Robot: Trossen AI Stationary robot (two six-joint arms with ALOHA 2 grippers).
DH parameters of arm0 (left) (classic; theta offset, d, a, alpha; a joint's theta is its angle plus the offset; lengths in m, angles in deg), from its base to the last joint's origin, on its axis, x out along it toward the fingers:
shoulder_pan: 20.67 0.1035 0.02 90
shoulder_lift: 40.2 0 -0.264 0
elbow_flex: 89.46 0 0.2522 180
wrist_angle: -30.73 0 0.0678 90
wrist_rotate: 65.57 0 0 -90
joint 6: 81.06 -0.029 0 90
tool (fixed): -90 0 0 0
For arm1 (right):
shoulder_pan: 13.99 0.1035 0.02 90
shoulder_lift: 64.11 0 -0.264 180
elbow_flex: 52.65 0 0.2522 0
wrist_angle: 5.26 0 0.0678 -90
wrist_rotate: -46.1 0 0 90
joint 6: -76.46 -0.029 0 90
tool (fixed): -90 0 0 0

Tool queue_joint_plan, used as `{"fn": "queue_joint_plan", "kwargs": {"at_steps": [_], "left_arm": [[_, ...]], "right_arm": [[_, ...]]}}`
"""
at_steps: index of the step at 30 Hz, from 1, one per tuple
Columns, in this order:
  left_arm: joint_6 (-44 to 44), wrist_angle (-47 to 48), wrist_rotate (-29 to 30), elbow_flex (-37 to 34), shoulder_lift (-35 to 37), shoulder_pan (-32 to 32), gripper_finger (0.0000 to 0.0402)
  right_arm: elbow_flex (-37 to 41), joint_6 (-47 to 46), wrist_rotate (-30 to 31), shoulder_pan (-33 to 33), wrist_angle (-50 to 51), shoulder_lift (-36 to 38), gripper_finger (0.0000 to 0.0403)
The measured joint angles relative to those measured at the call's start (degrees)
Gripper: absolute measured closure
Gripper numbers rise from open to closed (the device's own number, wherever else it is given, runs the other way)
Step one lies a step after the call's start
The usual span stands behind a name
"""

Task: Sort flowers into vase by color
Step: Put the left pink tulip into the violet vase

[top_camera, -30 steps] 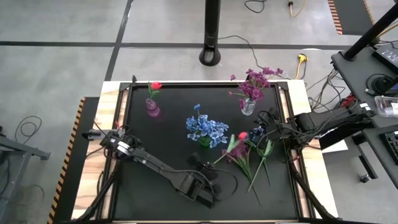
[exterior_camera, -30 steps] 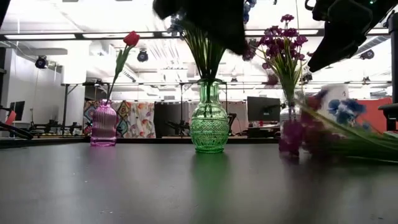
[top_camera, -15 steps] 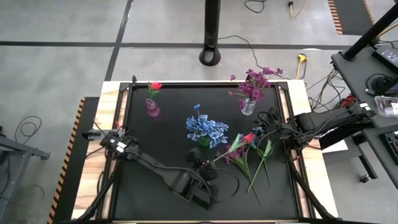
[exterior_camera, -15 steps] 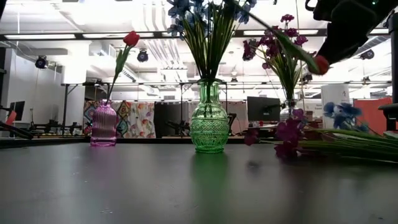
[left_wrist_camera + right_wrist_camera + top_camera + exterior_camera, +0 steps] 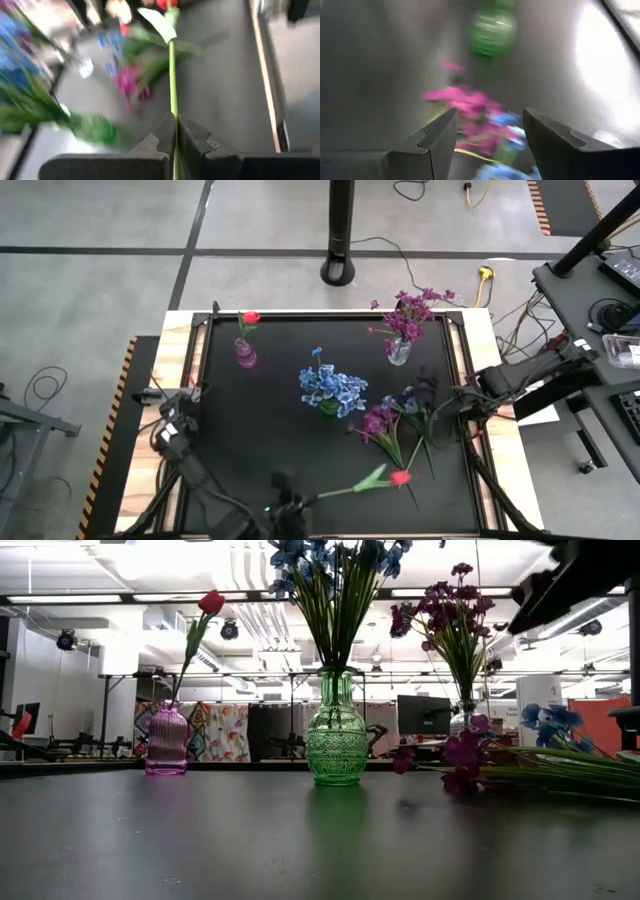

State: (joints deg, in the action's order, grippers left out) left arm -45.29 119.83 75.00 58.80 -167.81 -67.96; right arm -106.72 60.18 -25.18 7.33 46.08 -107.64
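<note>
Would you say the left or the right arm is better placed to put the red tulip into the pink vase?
Left. Its gripper is shut on the red tulip stem, and the pink vase stands on its side. The right gripper is open over the loose flowers.

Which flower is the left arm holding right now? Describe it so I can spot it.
Look at the black mat's near edge in the high view, below the loose pile of flowers. The left gripper pinches a red tulip by its stem, the only red bud there.

vases (image 5: 245, 353): 3 | red tulips (image 5: 251, 318): 2 | arms (image 5: 520, 385): 2
</note>
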Motion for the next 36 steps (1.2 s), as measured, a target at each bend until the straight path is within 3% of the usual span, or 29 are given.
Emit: {"fn": "queue_joint_plan", "kwargs": {"at_steps": [2, 6, 10, 16, 22, 29, 36], "left_arm": [[-4.08, -4.57, 3.85, -0.02, 0.15, -1.04, 0.0401], [-14.40, -13.97, 3.71, -0.78, 0.13, -1.47, 0.0401], [-26.10, -20.10, -1.73, -1.14, -0.09, -0.09, 0.0401], [-34.71, -24.81, -7.39, -1.22, -0.15, 2.54, 0.0401], [-39.82, -33.12, -20.70, -5.27, -0.15, 6.01, 0.0401], [-39.66, -42.96, -30.60, -16.28, 0.34, 9.26, 0.0401], [-39.36, -64.88, -35.14, -36.80, 8.45, 11.03, 0.0401]], "right_arm": [[1.42, 2.48, -2.85, 2.72, -5.14, -0.12, 0.0188], [4.23, 5.47, -2.94, 8.41, -14.26, -0.15, 0.0188], [4.90, 5.86, 0.85, 12.83, -16.71, -0.50, 0.0188], [4.90, 6.06, 5.76, 16.43, -17.15, -0.57, 0.0188], [4.90, 5.86, 6.38, 16.83, -17.33, -0.65, 0.0188], [4.94, 6.58, 6.42, 16.83, -20.32, -2.11, 0.0188], [4.98, 7.83, 6.87, 16.83, -20.67, -5.26, 0.0188]]}}
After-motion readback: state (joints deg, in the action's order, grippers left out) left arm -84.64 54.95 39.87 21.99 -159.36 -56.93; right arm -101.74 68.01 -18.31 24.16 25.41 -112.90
